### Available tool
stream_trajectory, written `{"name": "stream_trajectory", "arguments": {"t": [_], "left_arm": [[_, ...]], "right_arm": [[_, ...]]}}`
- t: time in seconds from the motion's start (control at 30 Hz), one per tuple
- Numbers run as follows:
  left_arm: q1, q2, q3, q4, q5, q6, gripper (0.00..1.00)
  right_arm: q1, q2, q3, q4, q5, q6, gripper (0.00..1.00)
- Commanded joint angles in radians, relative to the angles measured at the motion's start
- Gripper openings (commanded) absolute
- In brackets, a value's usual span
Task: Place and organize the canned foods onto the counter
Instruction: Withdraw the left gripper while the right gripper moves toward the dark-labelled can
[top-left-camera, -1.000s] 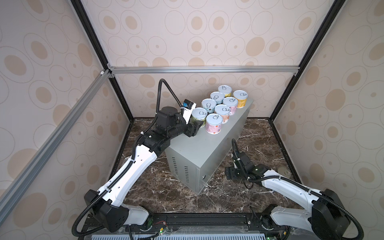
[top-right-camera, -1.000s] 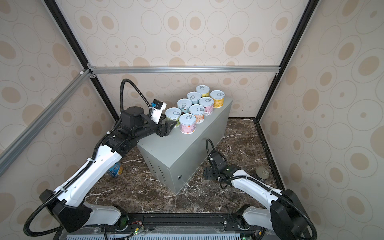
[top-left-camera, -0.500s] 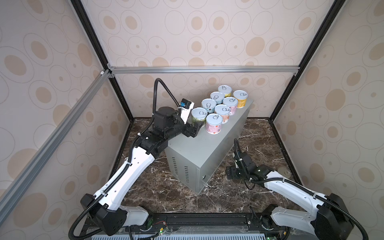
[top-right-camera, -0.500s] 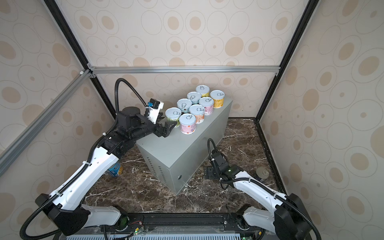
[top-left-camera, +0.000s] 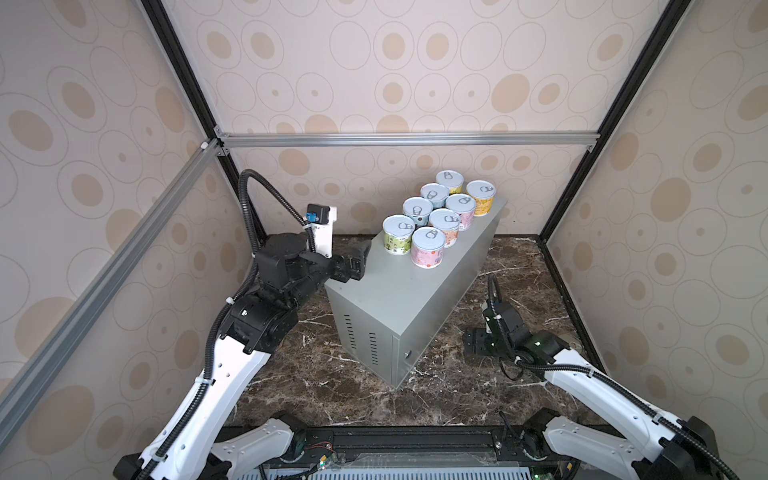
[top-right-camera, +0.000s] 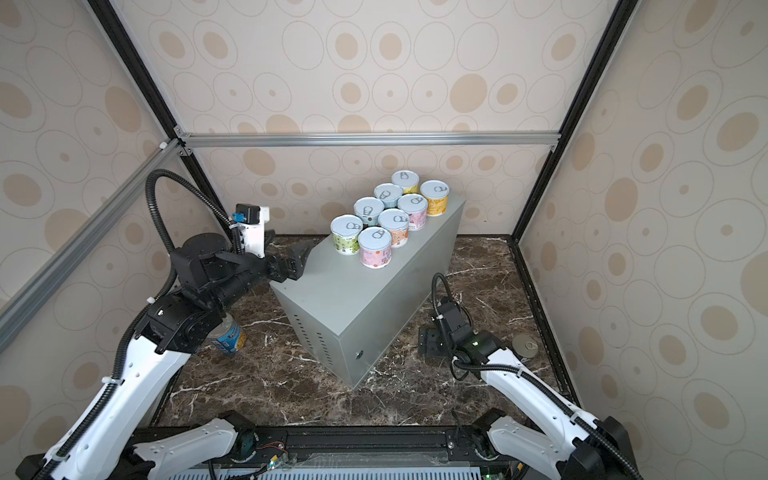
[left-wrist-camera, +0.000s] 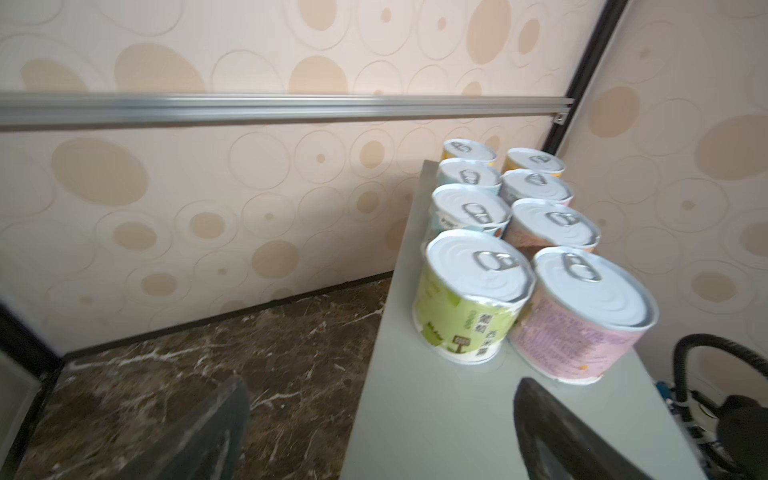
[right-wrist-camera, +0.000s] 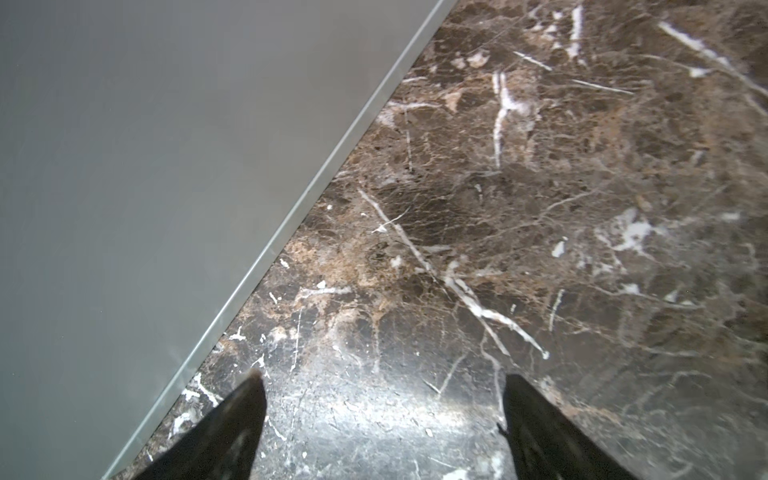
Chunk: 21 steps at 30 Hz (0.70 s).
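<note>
**Eight up, two to go**

Eight short cans (top-left-camera: 444, 219) stand paired at the counter's (top-left-camera: 399, 291) far end. The left gripper (left-wrist-camera: 380, 399) gapes empty at its left edge (green can (left-wrist-camera: 465, 316) just ahead). The right gripper (right-wrist-camera: 384, 395), jaws apart, hovers over marble (right-wrist-camera: 540, 208). A blue can (top-right-camera: 227, 338) and a grey-lidded can (top-right-camera: 524, 345) wait below.

Both top views look down from high in front, sharing my whole scene. My left wrist camera closely faces the cans (left-wrist-camera: 473, 270) on the counter (left-wrist-camera: 432, 415); the right stares at the marble floor (right-wrist-camera: 540, 208) beside it.
</note>
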Motion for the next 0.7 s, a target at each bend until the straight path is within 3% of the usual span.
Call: {"name": "stream_trajectory", "arguments": {"t": [0.0, 0.47, 0.67], "left_arm": [[0.051, -0.05, -0.053, -0.065, -0.104, -0.081, 0.99], [0.25, -0.111, -0.3, -0.089, -0.152, -0.246, 0.99], [0.279, -0.135, -0.386, -0.082, -0.149, -0.283, 0.99]], "right_arm": [[-0.031, -0.046, 0.04, -0.122, 0.043, 0.048, 0.92], [-0.181, -0.225, 0.058, -0.355, 0.222, 0.232, 0.89], [-0.257, -0.247, 0.054, -0.465, 0.313, 0.34, 0.87]]}}
